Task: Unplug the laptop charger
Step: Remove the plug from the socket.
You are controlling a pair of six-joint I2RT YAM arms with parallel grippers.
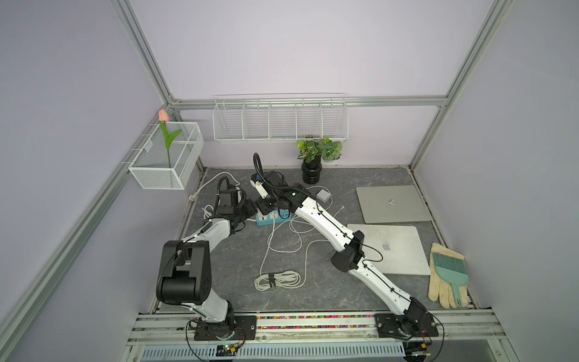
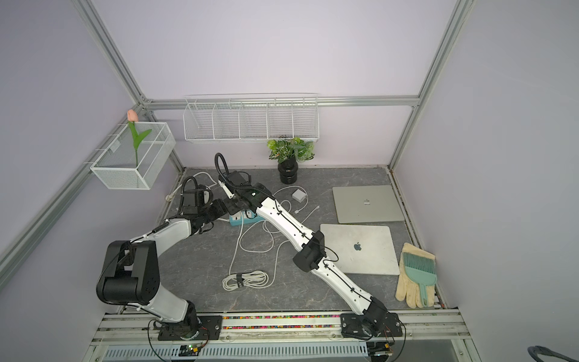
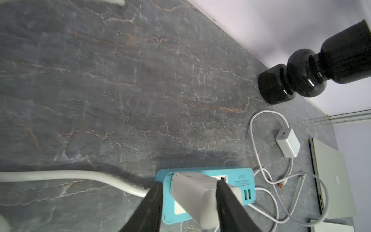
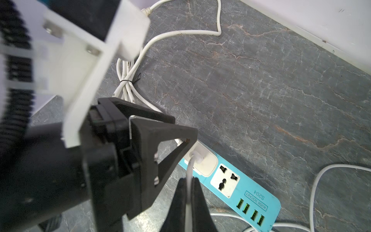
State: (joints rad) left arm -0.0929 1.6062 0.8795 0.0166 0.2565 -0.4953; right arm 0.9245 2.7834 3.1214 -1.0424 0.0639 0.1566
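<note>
Two claws (image 3: 188,181) (image 4: 188,179), two chargers (image 3: 195,193) (image 3: 287,143), two laptops (image 1: 391,203) (image 1: 396,250)

I'm working in a robotics lab cell: silver aluminium-profile frame (image 1: 145,53) upper left, plain lilac wall panels (image 1: 297,47), grey marbled bench (image 1: 238,260), slotted metal mounting rail (image 1: 313,322) along the bottom.
</note>
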